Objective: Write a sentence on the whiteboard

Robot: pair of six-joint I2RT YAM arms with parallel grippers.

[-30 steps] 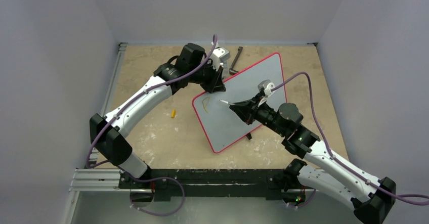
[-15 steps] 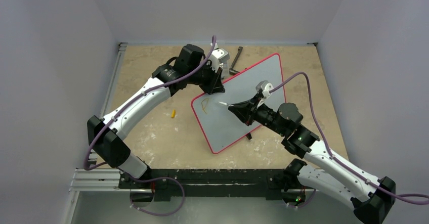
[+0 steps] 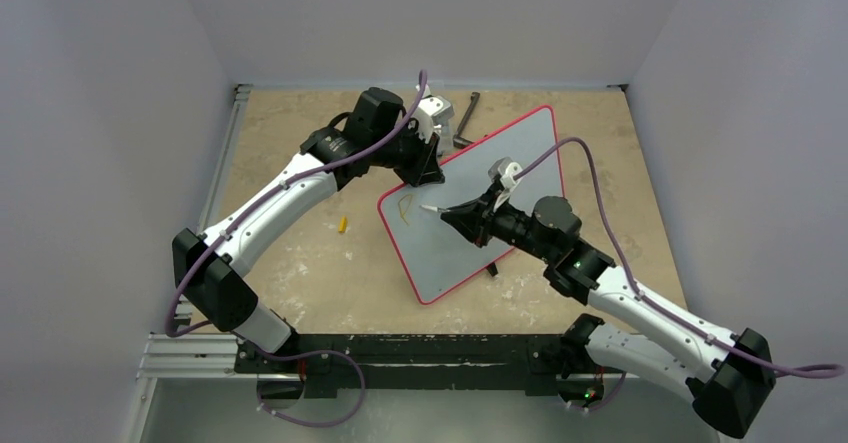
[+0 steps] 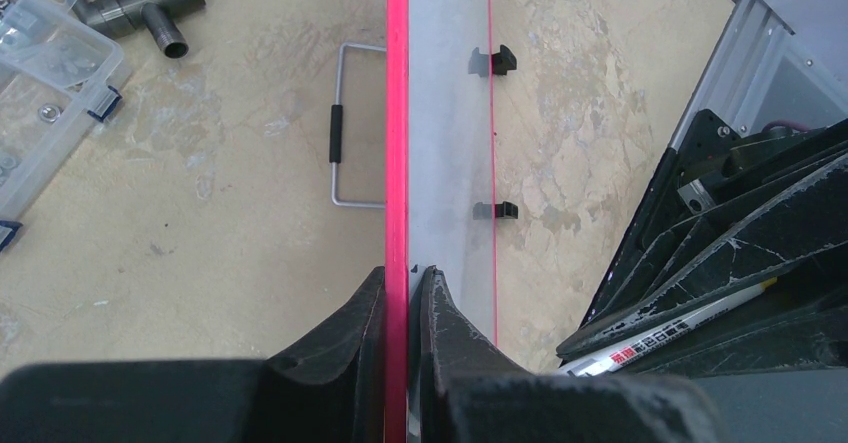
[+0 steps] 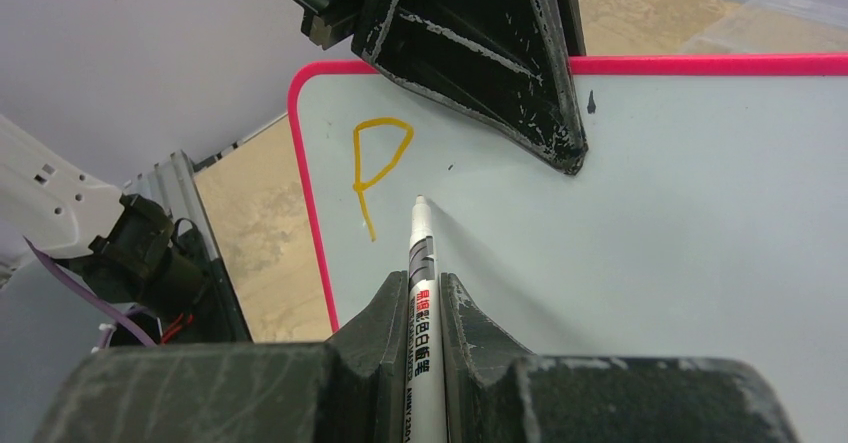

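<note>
Two arms meet over the whiteboard [image 3: 520,148], which sits toward the far right part of the table [image 3: 330,273], turned at an angle to its edges. The left claw [image 3: 425,168] is at the board's far-left edge. The right claw [image 3: 455,213] reaches over the white face with a marker [image 3: 432,208]. The sentence [image 3: 405,206] is a faint yellow mark near the board's left corner. A small yellow piece [image 3: 342,225] lies on the table left of the board, and a dark pipe fitting [image 3: 470,113] lies near the table's far edge.

From the left wrist, the left claw [image 4: 405,275] is clenched on the board's red frame [image 4: 397,113], one finger on each side. Two black feet [image 4: 497,60] show on the board's far long edge. A wire handle [image 4: 345,128], a clear box [image 4: 50,73] and the grey fitting [image 4: 130,3] lie on the table.

From the right wrist, the right claw [image 5: 424,283] is clamped on the white marker [image 5: 420,263]. Its tip is at the board [image 5: 680,213], just right of the foot of an orange-yellow "P" [image 5: 378,163], the only letter there, by the corner. Whether the tip touches I cannot tell.
</note>
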